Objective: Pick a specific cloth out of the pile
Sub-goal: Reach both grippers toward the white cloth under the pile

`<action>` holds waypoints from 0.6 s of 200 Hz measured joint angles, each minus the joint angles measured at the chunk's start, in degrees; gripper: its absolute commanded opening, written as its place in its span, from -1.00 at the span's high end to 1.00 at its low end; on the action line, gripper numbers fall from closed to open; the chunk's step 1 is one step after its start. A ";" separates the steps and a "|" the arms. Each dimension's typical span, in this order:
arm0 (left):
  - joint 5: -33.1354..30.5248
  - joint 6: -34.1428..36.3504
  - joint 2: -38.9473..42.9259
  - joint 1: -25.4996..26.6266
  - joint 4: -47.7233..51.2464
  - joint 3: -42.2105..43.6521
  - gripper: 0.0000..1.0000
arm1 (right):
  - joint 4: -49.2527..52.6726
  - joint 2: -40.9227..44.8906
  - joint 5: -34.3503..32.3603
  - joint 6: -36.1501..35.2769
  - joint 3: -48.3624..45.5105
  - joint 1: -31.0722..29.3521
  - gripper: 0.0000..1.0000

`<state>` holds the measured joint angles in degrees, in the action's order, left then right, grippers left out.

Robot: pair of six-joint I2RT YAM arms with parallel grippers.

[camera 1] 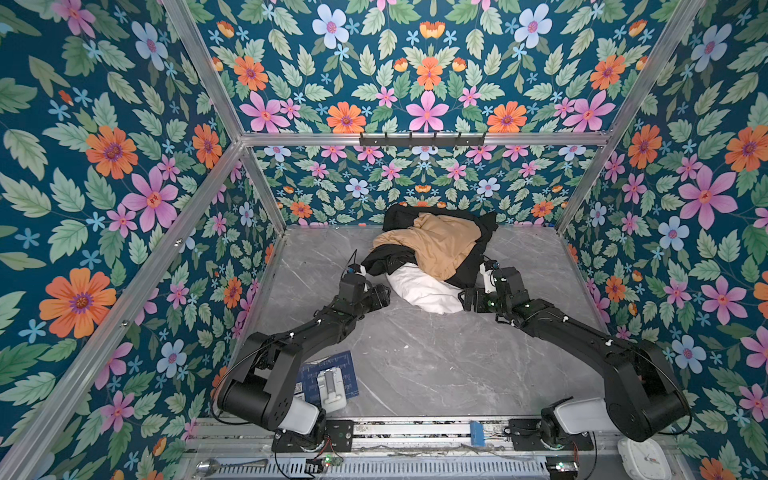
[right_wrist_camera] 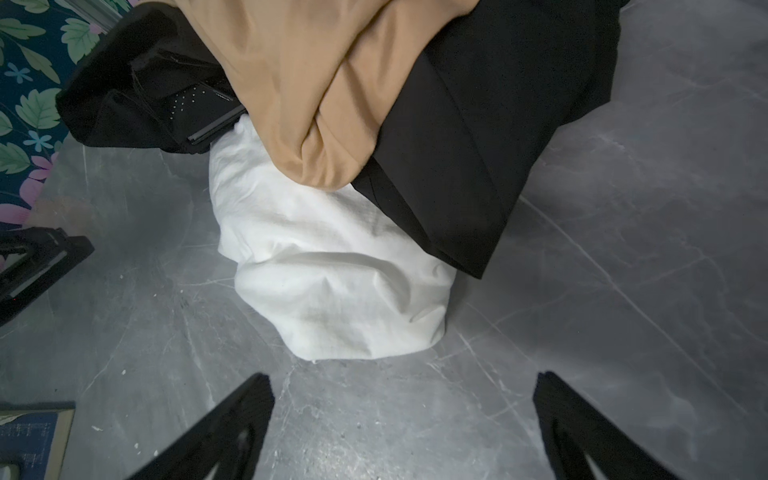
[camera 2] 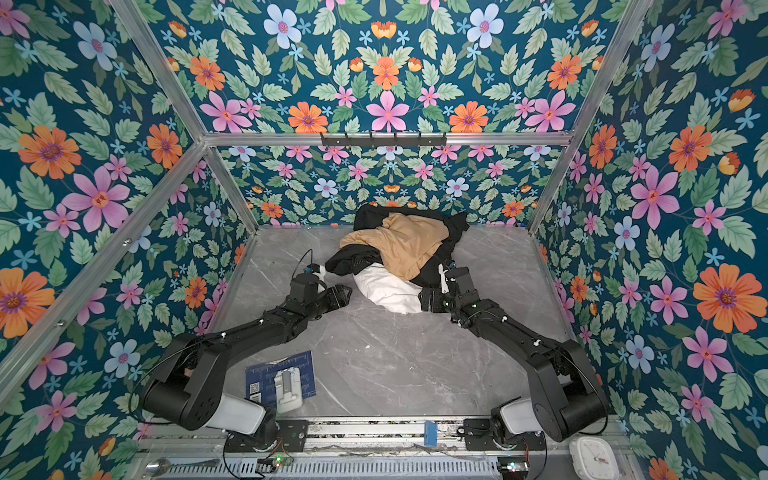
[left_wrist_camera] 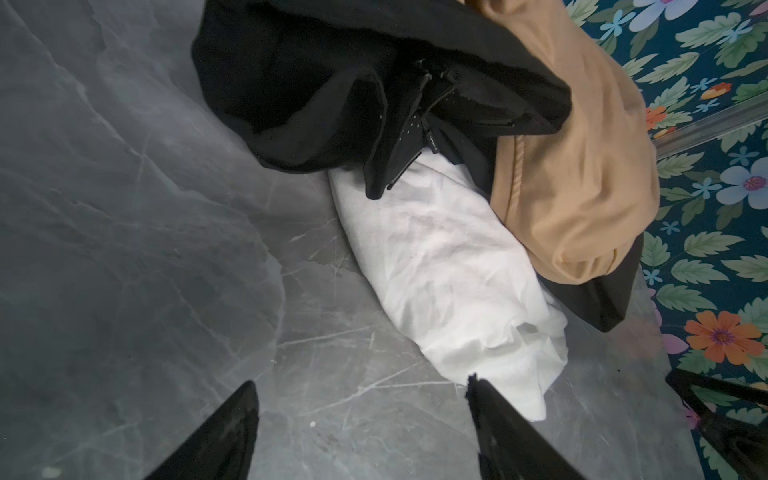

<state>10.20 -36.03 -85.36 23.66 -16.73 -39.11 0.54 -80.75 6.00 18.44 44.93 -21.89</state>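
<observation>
1. There is one pile [camera 2: 399,245] of soft clothes on the grey table [camera 1: 415,353].
2. In it I can see one white cloth [camera 1: 424,293], one tan cloth [camera 1: 436,245] and some black garments [camera 1: 386,259]. I cannot tell how many black ones there are.
3. There are two arms. The left gripper [camera 1: 380,295] and the right gripper [camera 1: 467,299] each have their two fingers wide apart, with nothing held between them.
4. Other things: one blue card [camera 1: 347,365] with one white gadget [camera 1: 331,388] on it, near the left arm's base. One white clock [camera 1: 642,457] and one spoon [camera 1: 208,466] lie past the table's front edge.
5. The white cloth [camera 2: 386,291] pokes out from under the tan and black clothes, on the side of the pile nearest the arms. It lies between the two grippers.
6. In the left wrist view, the end of the cloth [left_wrist_camera: 449,282] comes up to one finger of the left gripper [left_wrist_camera: 360,381]. I cannot tell if they touch.
7. In the right wrist view, the cloth [right_wrist_camera: 332,282] sits just ahead of the right gripper [right_wrist_camera: 403,375], with a strip of bare table between.
8. The pile's far side is up against the flower wall [camera 1: 415,183].
9. In front of the cloth, and to both sides of the pile, the table is bare grey stone.
</observation>
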 measured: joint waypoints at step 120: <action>8.52 -1.38 -11.67 0.28 -6.95 -4.92 -0.50 | 0.07 -0.55 1.20 0.00 1.22 -1.46 -0.99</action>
<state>18.72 -37.41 -97.03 23.94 -23.68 -44.03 0.60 -81.30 7.20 18.44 46.15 -23.35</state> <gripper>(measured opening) 0.751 0.993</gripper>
